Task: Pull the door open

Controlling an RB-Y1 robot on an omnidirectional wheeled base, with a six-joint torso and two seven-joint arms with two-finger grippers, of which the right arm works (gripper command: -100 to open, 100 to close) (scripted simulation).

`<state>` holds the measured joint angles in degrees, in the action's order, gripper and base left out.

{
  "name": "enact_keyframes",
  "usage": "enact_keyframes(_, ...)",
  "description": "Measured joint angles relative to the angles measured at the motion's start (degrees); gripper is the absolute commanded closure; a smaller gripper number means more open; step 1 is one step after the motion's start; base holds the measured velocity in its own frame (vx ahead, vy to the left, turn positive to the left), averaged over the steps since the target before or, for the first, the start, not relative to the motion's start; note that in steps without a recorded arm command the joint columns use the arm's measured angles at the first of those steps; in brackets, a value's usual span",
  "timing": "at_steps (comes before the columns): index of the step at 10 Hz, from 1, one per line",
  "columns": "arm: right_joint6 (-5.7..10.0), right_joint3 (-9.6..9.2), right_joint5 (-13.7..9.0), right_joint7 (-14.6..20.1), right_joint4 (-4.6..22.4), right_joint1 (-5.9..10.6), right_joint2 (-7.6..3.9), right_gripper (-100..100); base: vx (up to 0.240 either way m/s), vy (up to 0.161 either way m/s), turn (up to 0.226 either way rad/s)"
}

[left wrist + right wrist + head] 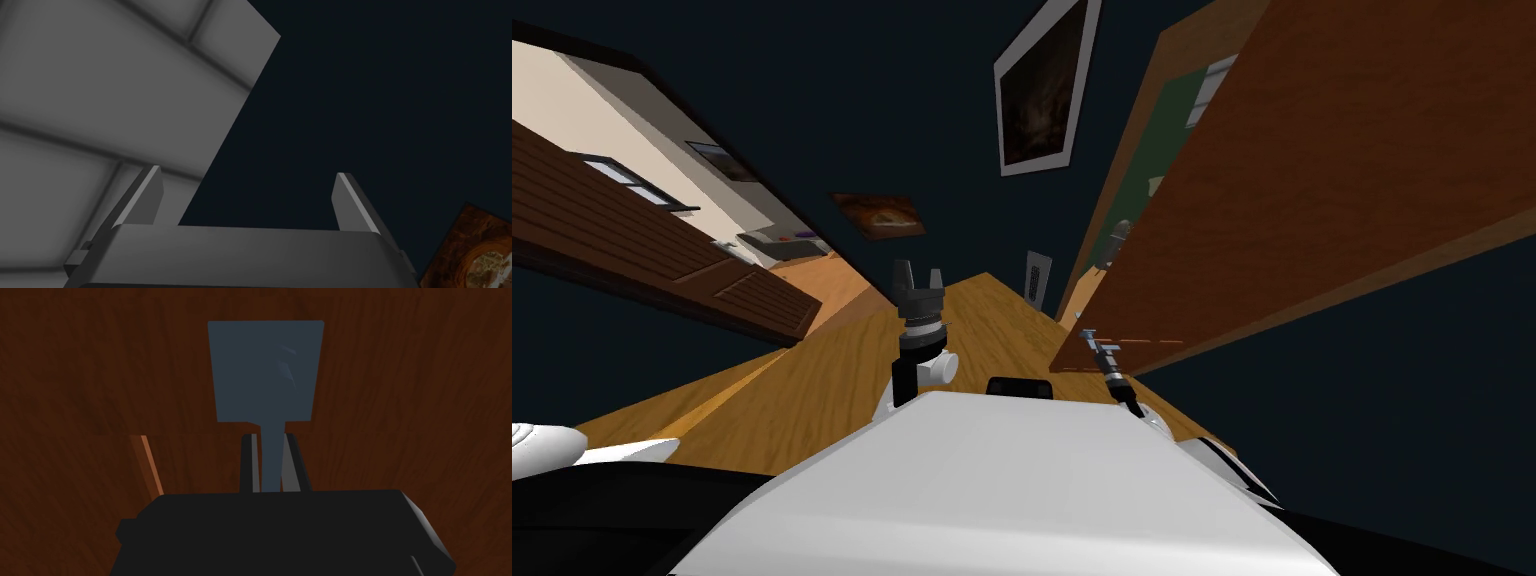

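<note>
A brown wooden door (1312, 180) stands to my right, swung partway out from its frame. Its grey-blue handle (271, 458) juts from a square plate (265, 370) on the door face (400, 438). My right gripper (271, 463) is shut on the handle's lever, one finger (250, 463) pressing each side. In the head view the right gripper (1095, 347) reaches the handle (1088, 338) at the door's near edge. My left gripper (917, 275) is raised in front of me over the floor, well clear of the door. Its fingers (145, 197) stand wide apart with nothing between them.
Past the door's edge a gap (1112, 240) shows another room. A dark wall with framed pictures (1042, 85) runs ahead, with a small pale plate (1038, 275) low on it. A dark brown slatted panel (662, 250) lies to the left. A wooden floor (812, 380) stretches ahead.
</note>
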<state>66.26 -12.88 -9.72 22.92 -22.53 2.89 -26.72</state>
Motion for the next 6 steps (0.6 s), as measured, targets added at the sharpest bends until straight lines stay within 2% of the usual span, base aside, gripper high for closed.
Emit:
enact_keyframes(1, 0.91, -0.17, 0.0, 0.5, -0.3, -0.51, -0.53, 100, -0.060, -0.025, 0.025)
enact_keyframes(2, 1.07, -0.25, 0.0, 0.6, -0.3, -0.60, -0.50, 100, -0.146, -0.084, 0.204)
enact_keyframes(3, 1.49, -0.28, 0.0, 0.8, -1.0, -1.59, -0.91, 100, -0.185, -0.082, 0.179)
enact_keyframes(5, 3.09, -0.52, 0.1, 1.2, -1.0, -2.86, -1.37, 100, -0.118, -0.041, 0.055)
enact_keyframes(6, 3.77, -0.71, 0.2, 1.4, 0.2, -2.63, -1.23, 100, -0.096, -0.035, 0.127)
